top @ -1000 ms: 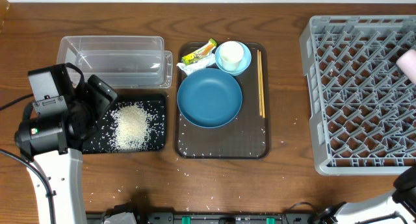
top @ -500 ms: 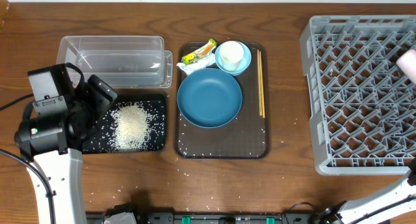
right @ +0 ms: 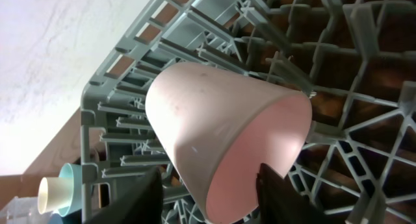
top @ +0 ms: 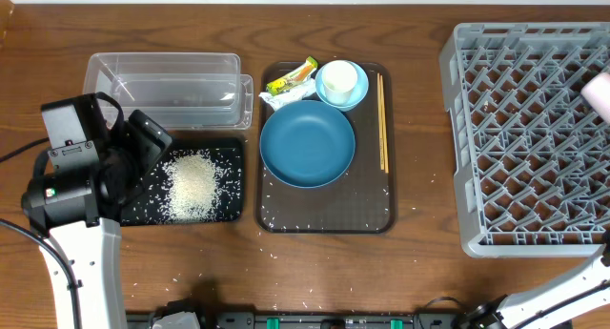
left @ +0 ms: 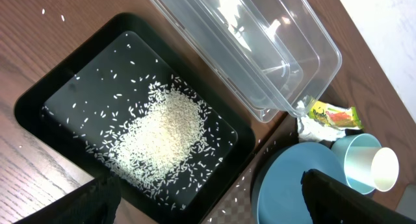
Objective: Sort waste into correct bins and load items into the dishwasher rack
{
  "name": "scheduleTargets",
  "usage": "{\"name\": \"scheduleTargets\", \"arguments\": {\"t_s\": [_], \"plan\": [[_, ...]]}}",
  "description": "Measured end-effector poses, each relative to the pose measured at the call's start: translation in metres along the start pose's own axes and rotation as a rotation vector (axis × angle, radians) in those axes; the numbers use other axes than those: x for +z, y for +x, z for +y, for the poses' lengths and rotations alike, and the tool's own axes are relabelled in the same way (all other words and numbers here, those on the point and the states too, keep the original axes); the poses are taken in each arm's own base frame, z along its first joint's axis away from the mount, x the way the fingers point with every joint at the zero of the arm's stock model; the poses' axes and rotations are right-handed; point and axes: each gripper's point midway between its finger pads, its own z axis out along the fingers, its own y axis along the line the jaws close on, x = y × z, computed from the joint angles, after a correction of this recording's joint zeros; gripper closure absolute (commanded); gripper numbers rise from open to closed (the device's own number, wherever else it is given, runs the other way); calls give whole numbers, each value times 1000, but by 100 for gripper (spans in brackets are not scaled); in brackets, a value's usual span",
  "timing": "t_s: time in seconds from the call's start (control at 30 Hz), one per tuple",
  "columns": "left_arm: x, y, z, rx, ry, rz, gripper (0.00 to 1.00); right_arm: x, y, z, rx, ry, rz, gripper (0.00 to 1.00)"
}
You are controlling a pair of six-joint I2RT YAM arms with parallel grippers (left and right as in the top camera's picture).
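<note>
Brown wooden tabletop is seen beneath everything. The right gripper is part open at the rim of a pink cup, which is rested tilted on the right side of the rack, its mouth turned toward the wrist camera. The left gripper is spread wide with nothing between its fingers and is hung over the black tray. There the rice is heaped, with stray grains scattered around it. Just behind that tray the tub is set. On the brown tray the dish is placed centrally. The wrapper and paper scrap are lodged at its far edge, beside the bowl. A white cup is stood in the bowl. The chopsticks are laid along the brown tray's right side.
</note>
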Motion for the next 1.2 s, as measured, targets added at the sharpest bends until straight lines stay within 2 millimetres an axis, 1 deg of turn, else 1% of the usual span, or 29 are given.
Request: {"name": "scheduleTargets", "arguments": {"t_s": [0.17, 0.47, 0.5, 0.57, 0.6, 0.67, 0.73, 0.83, 0.97, 1.03, 1.1, 1.2], "plan": [[0, 0, 0, 0, 0, 0, 8, 3, 1, 4, -5, -11, 5, 60], [0, 0, 0, 0, 0, 0, 9, 23, 3, 26, -56, -37, 31, 60], [0, 0, 0, 0, 0, 0, 9, 25, 4, 27, -61, -32, 35, 62], [0, 0, 0, 0, 0, 0, 9, 30, 6, 30, -75, -22, 45, 74], [0, 0, 0, 0, 0, 0, 9, 32, 7, 31, -74, -13, 51, 83], [0, 0, 0, 0, 0, 0, 9, 35, 8, 33, -88, -11, 56, 93], [0, 0, 0, 0, 0, 0, 8, 38, 9, 38, -85, -26, 61, 99], [0, 0, 0, 0, 0, 0, 9, 40, 11, 44, -71, -46, 69, 99], [0, 0, 0, 0, 0, 0, 9, 35, 7, 46, -57, -85, 52, 99], [0, 0, 0, 0, 0, 0, 9, 28, -1, 48, -53, -130, 20, 99], [0, 0, 0, 0, 0, 0, 8, 16, -15, 47, -53, -179, -38, 99], [0, 0, 0, 0, 0, 0, 8, -10, -34, 40, -32, -249, -121, 99]]}}
